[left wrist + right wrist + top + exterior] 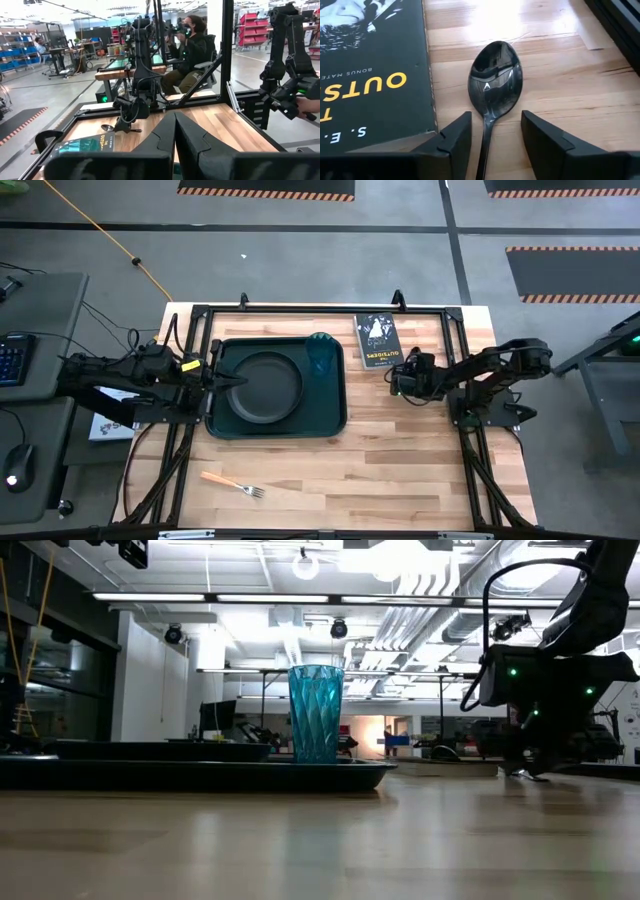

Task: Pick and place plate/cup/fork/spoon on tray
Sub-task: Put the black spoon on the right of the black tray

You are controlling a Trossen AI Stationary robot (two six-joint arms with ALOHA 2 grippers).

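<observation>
The dark green tray (335,415) lies left of the table's middle. The black plate (265,387) rests flat in it, and the teal cup (322,356) stands upright in its far right corner (316,712). The fork (232,484) lies on the wood near the front edge. The dark spoon (496,80) lies flat on the wood beside a black book (378,338). My right gripper (495,137) is low and open, with one finger on each side of the spoon's handle (485,145), apart from it. My left gripper (228,380) is shut and empty over the tray's left rim.
The black book (370,75) lies close beside the spoon, next to one right finger. A black frame (300,308) runs along the table's edges. Bare wood lies between the tray and the front edge. A seated person (192,50) shows beyond the table.
</observation>
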